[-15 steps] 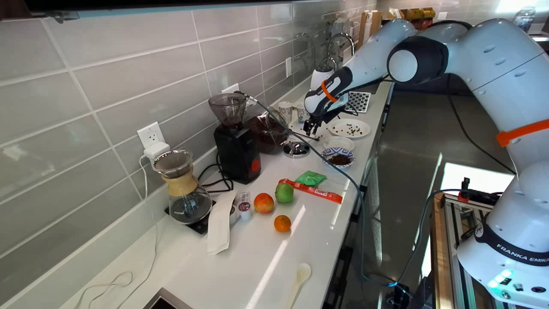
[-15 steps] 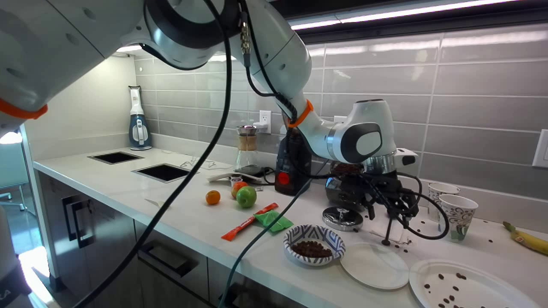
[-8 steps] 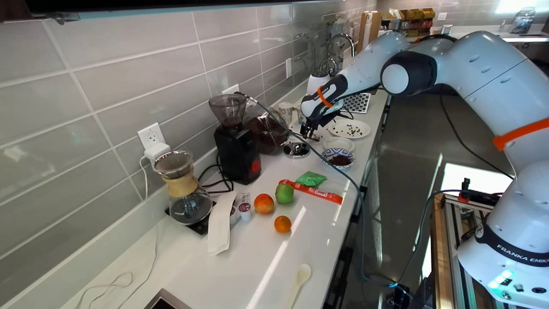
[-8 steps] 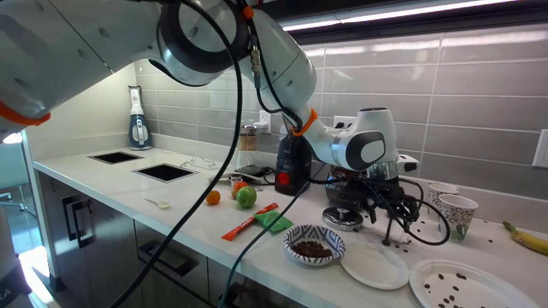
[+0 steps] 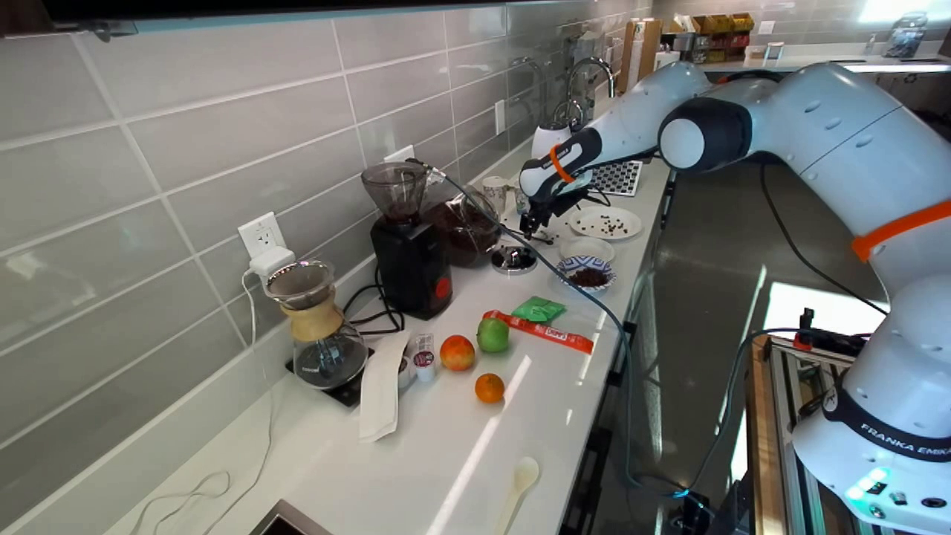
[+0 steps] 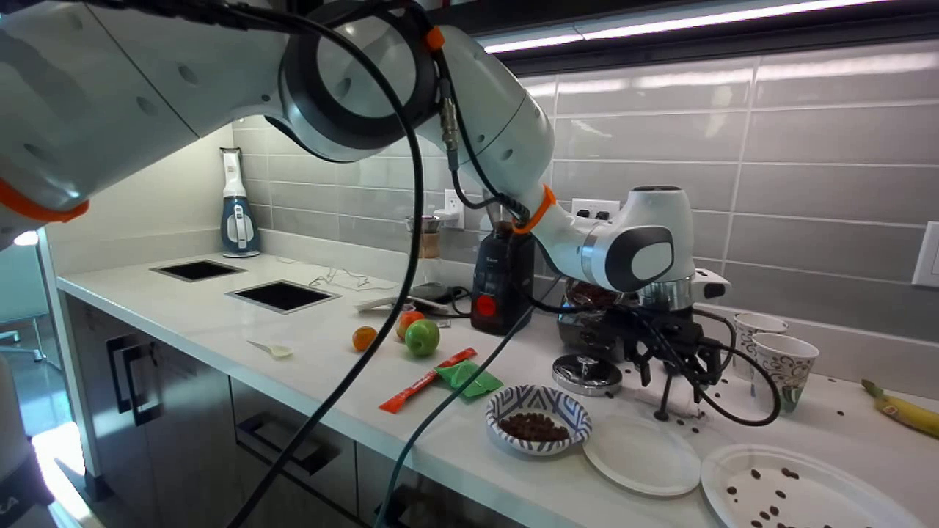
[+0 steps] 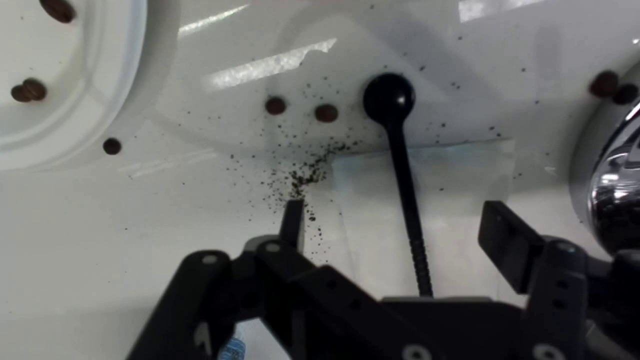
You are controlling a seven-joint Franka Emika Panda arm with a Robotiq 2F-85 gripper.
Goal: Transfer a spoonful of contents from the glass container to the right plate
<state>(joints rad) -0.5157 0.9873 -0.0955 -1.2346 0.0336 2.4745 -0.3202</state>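
The glass container (image 5: 462, 234), a clear jar dark inside, lies beside the grinder in an exterior view; it is partly hidden behind my gripper in an exterior view (image 6: 577, 334). The right plate (image 6: 733, 456) is large and white with scattered beans; its edge also shows in the wrist view (image 7: 122, 95). A black spoon (image 7: 404, 175) lies with its handle on a thin white sheet (image 7: 465, 200). My gripper (image 7: 392, 225) is open, one finger on each side of the spoon's handle, apart from it. The handle's end is hidden under the gripper. My gripper also shows in an exterior view (image 5: 530, 229).
A smaller white plate (image 6: 642, 455), a patterned bowl (image 6: 538, 397) of beans and a chrome lid (image 6: 587, 372) stand close by. Two paper cups (image 6: 785, 367) are behind the gripper. The black grinder (image 5: 410, 264) stands by the wall. A blue-green cable (image 5: 553, 264) crosses the counter.
The arm has come down a little, and my gripper is slightly lower over the spoon. In an exterior view it has also shifted slightly right. The objects on the counter have not moved.
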